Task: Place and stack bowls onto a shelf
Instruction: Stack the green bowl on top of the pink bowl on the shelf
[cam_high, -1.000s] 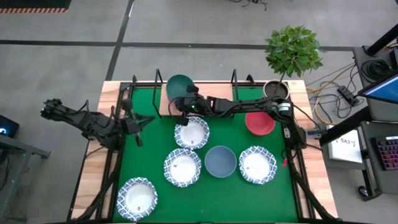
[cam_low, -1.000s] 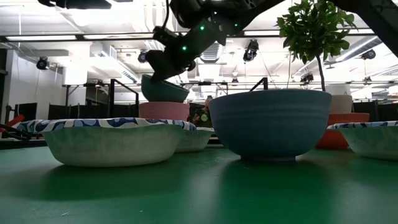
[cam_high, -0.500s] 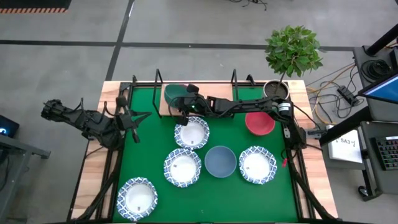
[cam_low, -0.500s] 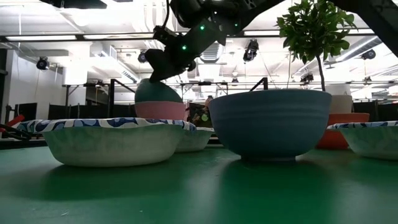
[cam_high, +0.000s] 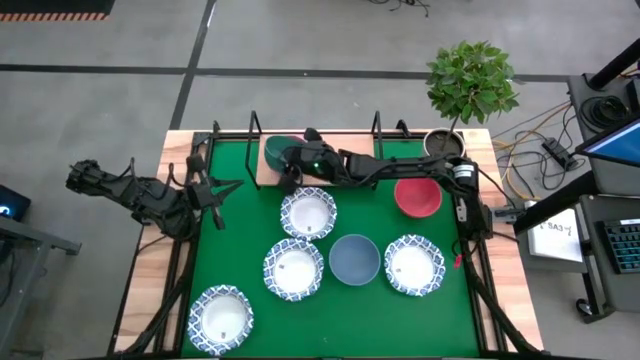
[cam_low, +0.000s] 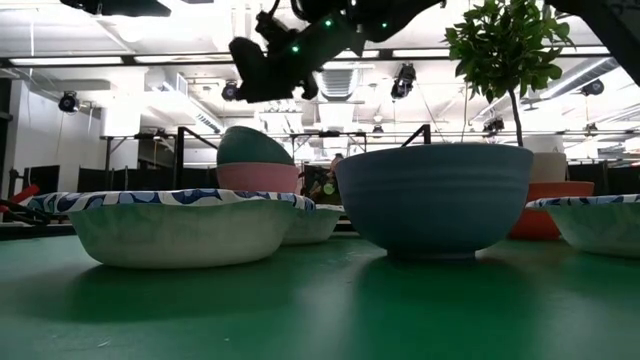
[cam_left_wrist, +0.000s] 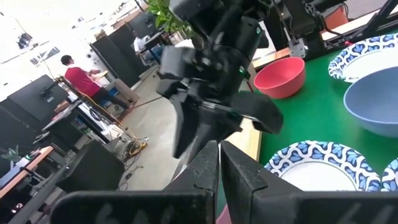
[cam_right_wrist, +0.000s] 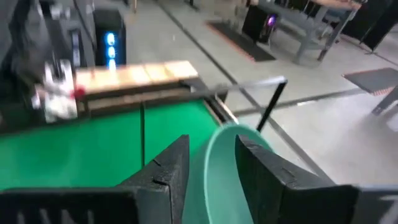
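Note:
The dark green bowl (cam_low: 255, 147) rests in the pink bowl (cam_low: 258, 178) on the shelf (cam_high: 263, 172) at the table's far edge, and its rounded outside shows as a dome. My right gripper (cam_low: 264, 72) hangs open just above it, clear of it. In the right wrist view the green rim (cam_right_wrist: 219, 163) shows between the spread fingers. On the green mat stand several white, blue-rimmed bowls (cam_high: 308, 213), a grey-blue bowl (cam_high: 354, 259) and a red bowl (cam_high: 418, 197). My left gripper (cam_high: 216, 197) waits shut at the table's left.
The shelf's black wire uprights (cam_high: 253, 126) rise beside the stacked bowls. A potted plant (cam_high: 445, 144) stands at the far right corner. The green mat (cam_high: 340, 315) has free room along its near edge. People and desks show in the room beyond the table.
My right gripper has set the dark green bowl down into the pink bowl, opened and let go, then risen clear above it. The bowl, held tilted above the pink one a second ago, now rests in it.

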